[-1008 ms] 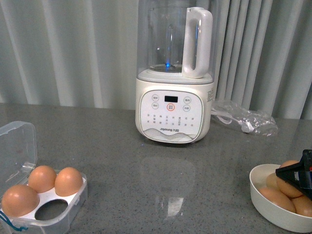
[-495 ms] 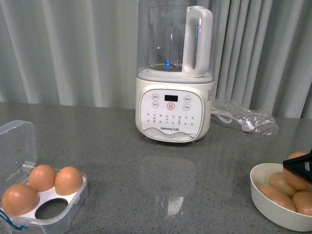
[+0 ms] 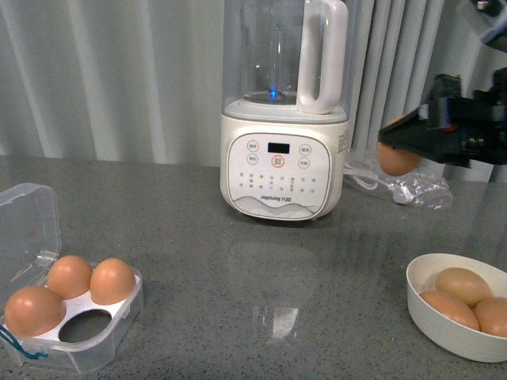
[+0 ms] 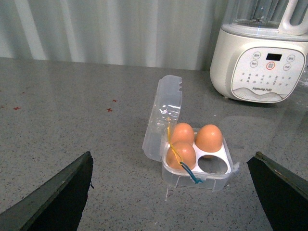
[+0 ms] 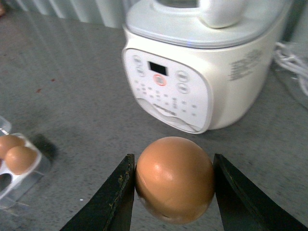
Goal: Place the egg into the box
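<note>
My right gripper (image 3: 398, 142) is shut on the egg (image 3: 398, 161), held high in the air at the right, level with the blender's panel. In the right wrist view the egg (image 5: 174, 179) sits squeezed between both black fingers (image 5: 115, 192). The box (image 3: 119, 317) rests at the front left with its clear lid (image 3: 28, 229) swung open; three eggs fill it and one front hole (image 3: 83, 326) is bare. In the left wrist view the box (image 4: 197, 180) lies ahead of my open left gripper (image 4: 173, 192), whose fingers stand wide apart, well short of it.
A white blender (image 3: 283, 119) stands at the middle back. A round white bowl (image 3: 432, 324) with three brown eggs sits at the front right. A crumpled clear plastic bag (image 3: 404, 190) with a cord lies behind the bowl. Curtains hang behind the grey table.
My right gripper has risen from the bowl, carrying the egg up and to the left. The bowl now shows three eggs. The box and left arm are unchanged.
</note>
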